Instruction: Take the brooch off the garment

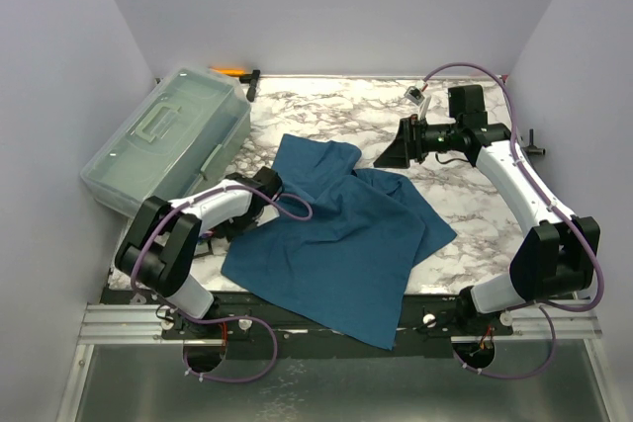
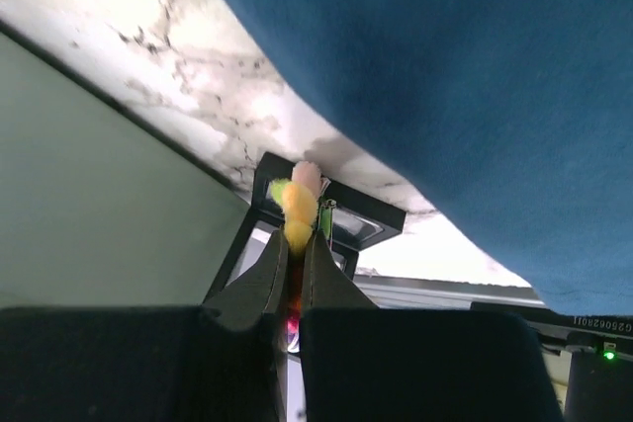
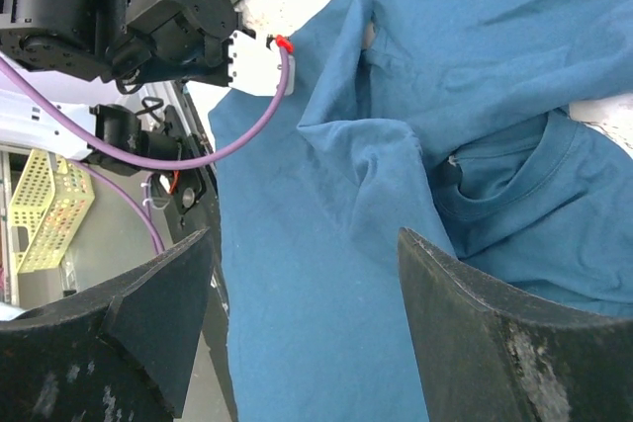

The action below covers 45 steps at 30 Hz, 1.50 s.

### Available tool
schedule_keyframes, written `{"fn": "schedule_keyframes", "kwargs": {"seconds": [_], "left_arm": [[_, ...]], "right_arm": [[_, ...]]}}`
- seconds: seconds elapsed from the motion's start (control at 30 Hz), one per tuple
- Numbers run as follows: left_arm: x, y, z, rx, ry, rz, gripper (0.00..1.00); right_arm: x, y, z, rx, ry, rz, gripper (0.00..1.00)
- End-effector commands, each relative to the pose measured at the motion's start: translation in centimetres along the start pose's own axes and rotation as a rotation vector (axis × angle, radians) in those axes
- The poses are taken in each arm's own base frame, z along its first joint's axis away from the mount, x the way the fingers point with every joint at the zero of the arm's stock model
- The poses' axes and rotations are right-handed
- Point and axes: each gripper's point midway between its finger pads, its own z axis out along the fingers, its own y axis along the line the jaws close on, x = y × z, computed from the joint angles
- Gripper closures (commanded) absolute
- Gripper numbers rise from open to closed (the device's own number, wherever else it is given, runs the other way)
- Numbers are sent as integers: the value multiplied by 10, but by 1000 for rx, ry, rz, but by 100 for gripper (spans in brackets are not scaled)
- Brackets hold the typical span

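The brooch (image 2: 297,203) is a small fluffy piece in yellow, pink and green. It sticks out from between my left gripper's (image 2: 295,239) shut fingers, with red showing lower in the gap. It hangs over the marble table beside the garment's (image 2: 465,76) edge and does not touch the cloth. The garment (image 1: 346,234) is a dark teal T-shirt lying crumpled mid-table, with its lower part hanging over the front edge. My left wrist (image 1: 261,189) sits at its left edge. My right gripper (image 1: 396,150) is open and empty above the shirt's upper right, near the neck (image 3: 514,185).
A clear lidded plastic box (image 1: 163,145) stands at the left. An orange-handled tool (image 1: 232,71) lies behind it by the back wall. A small clip-like object (image 1: 415,96) lies at the back right. A yellow basket (image 3: 45,210) shows below the table's front edge.
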Motion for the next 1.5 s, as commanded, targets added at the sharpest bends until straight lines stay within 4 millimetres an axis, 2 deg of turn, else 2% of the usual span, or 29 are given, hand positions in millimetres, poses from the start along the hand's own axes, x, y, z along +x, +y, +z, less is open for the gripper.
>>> {"fn": "schedule_keyframes", "kwargs": {"seconds": [0.0, 0.2, 0.33, 0.6, 0.7, 0.8, 1.0, 1.3, 1.47], "left_arm": [[-61, 4, 1, 4, -204, -22, 100], [-74, 7, -13, -16, -262, -19, 100], [-66, 11, -26, -23, -261, -45, 100], [-57, 29, -78, -73, -406, -107, 100], [-53, 34, -85, -109, -429, -70, 100], [-42, 38, -79, -169, -363, -49, 100], [-26, 41, -58, -235, -188, -132, 100], [-15, 37, -41, -285, -79, -195, 100], [-14, 28, -31, -265, -58, -226, 100]], "right_arm": [[2, 2, -4, 29, -6, -12, 22], [6, 3, -5, 33, -8, -19, 22], [9, 4, -6, 33, -6, -23, 23], [6, 11, -2, -22, -28, 15, 23], [4, 6, 2, -27, -30, 30, 23], [0, 6, 4, -39, -36, 42, 23], [-2, 4, 5, -38, -35, 45, 23], [-1, 5, 3, -27, -30, 41, 23], [-1, 6, 3, -29, -31, 40, 23]]}}
